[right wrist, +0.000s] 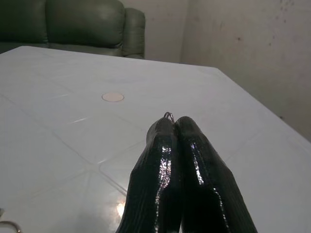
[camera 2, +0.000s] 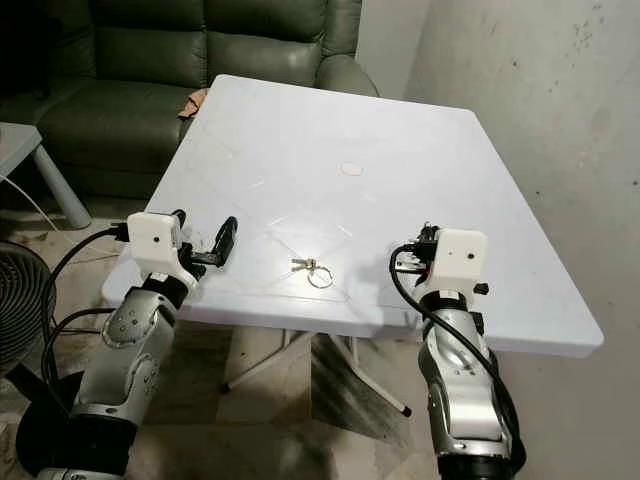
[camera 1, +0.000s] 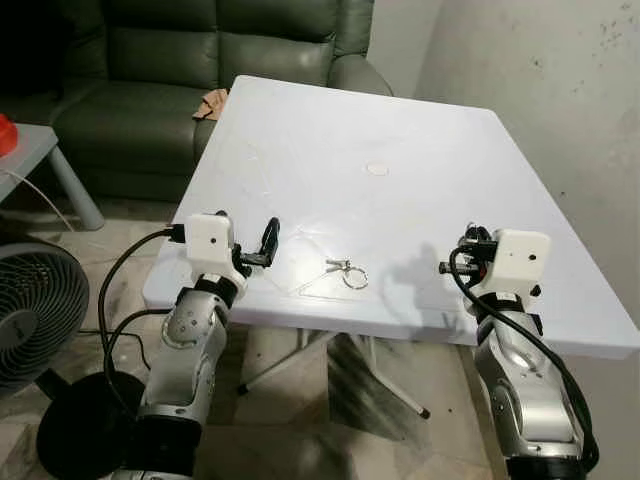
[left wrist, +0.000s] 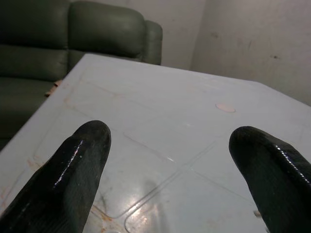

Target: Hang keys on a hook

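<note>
Keys [camera 1: 346,270] flat on white counter [camera 1: 420,120], near edge, between tools. Left tool [left wrist: 167,160] spread wide, empty. Right tool [right wrist: 174,127] pinched around small metal hook [right wrist: 168,115].

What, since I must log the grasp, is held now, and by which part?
Keys lie unheld on the table. Left gripper open, empty. Right gripper shut, pinching a small wire loop at its tips; what it is cannot be told.

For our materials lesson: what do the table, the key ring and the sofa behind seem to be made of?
Table: likely moulded white plastic, its top glossy with raised ridges. Key ring: seemingly metal, thin, silvery, glinting. Sofa: probably leather or imitation, dark green, with a soft sheen on its padded cushions.
</note>
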{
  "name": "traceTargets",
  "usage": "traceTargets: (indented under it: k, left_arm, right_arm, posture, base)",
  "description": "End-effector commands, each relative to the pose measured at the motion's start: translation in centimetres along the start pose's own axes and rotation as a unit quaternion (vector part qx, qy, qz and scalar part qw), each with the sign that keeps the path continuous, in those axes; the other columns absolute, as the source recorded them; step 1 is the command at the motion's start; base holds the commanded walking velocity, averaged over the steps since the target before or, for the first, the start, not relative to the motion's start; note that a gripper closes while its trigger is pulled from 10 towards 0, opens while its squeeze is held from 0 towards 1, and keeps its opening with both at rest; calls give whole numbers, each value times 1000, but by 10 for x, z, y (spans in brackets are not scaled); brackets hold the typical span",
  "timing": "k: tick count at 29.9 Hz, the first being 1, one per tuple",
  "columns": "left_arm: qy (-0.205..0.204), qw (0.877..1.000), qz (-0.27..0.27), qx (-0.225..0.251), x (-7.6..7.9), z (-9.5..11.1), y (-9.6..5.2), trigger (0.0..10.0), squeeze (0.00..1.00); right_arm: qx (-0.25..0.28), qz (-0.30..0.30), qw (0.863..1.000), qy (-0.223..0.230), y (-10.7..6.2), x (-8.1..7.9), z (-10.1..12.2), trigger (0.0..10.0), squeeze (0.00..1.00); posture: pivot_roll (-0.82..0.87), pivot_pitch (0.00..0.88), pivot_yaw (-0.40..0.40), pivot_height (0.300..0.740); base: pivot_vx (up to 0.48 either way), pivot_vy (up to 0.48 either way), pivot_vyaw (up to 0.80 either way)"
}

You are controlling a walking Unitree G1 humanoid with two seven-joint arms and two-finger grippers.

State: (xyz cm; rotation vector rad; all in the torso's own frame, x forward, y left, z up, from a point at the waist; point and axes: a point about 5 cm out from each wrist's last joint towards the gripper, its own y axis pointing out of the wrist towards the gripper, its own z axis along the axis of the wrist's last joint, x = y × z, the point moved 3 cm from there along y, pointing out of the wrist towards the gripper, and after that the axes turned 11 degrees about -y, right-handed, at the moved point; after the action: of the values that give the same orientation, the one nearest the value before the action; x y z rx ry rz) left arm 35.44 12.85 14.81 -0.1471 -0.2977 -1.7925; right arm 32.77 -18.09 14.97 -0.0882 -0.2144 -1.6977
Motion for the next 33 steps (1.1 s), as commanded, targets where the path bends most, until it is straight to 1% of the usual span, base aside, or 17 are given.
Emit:
traceTargets:
  k: [1,2,3,4,5,6,7,9,11,13,16,18,20,22,26,28,33]
  left_arm:
    - [-3,1000,-7,5,1,3,4,10000,0]
    - [-18,1000,-5,1,-1,2,6,10000,0]
    - [-25,1000,-4,-1,-2,1,6,10000,0]
    - [-36,999,-5,1,-3,2,7,10000,0]
    - [-44,999,-7,3,-3,2,7,10000,0]
    - [-44,999,-7,3,-3,2,7,10000,0]
    - [-41,999,-8,1,-3,1,8,10000,0]
    - [-42,999,-8,-2,-4,0,10,10000,0]
    - [-45,999,-5,-6,-4,-1,14,10000,0]
    - [-46,999,-10,-6,-3,0,17,10000,0]
    - [-48,999,-14,-5,-3,1,19,10000,0]
    - [-36,999,-6,-10,-5,1,24,10000,0]
    - [-35,999,-3,-11,-7,1,26,10000,0]
    - [-31,999,-2,-11,-8,1,27,10000,0]
    - [-39,999,4,-14,-11,1,30,10000,0]
    - [-39,999,12,-19,-13,0,32,10000,0]
    - [-32,999,7,-19,-10,0,35,10000,0]
  right_arm:
    - [-1,-9,1000,1,-3,7,-2,0,0]
    - [-2,-7,1000,4,-4,7,-5,0,0]
    - [-3,-7,1000,4,-4,7,-6,0,0]
    - [2,-7,1000,-1,-5,7,-5,118,0]
    - [24,-3,1000,-4,-8,7,0,3882,0]
    - [24,-3,1000,-4,-8,7,0,3882,0]
    - [39,15,999,-3,-10,4,2,10000,0]
    - [25,42,999,20,-12,1,-4,10000,0]
    - [53,56,997,31,-16,0,0,10000,0]
    - [42,59,997,27,-16,-2,-3,10000,0]
    - [39,57,998,9,-15,-4,-5,10000,0]
    - [34,62,997,17,-14,-6,-7,10000,0]
    - [23,63,998,-2,-12,-9,-10,10000,0]
    - [20,62,998,-3,-11,-9,-11,10000,0]
    - [18,63,998,4,-6,-11,-10,10000,0]
    - [23,57,998,-4,-4,-10,-9,10000,0]
    - [22,55,998,-2,-2,-9,-8,10000,0]
  posture:
    - [93,0,-83,740]
    - [88,0,-80,740]
    - [88,0,-80,740]
    - [88,0,-80,740]
    - [74,0,-75,740]
    - [74,0,-75,740]
    - [57,0,-65,740]
    - [50,0,-60,740]
    - [35,0,-52,740]
    - [21,0,-42,740]
    - [18,0,-40,740]
    - [13,0,-38,740]
    - [13,0,-39,740]
    - [12,0,-39,740]
    - [3,0,-32,740]
    - [3,0,-32,740]
    - [7,0,-30,740]
  base:
    - [0,0,0]
    - [0,0,0]
    - [0,0,0]
    - [0,0,0]
    - [0,0,0]
    - [0,0,0]
    - [0,0,0]
    - [0,0,0]
    - [0,0,0]
    - [0,0,0]
    - [0,0,0]
    - [0,0,0]
    - [0,0,0]
    - [0,0,0]
    - [0,0,-656]
    - [0,0,-728]
    - [0,0,-725]
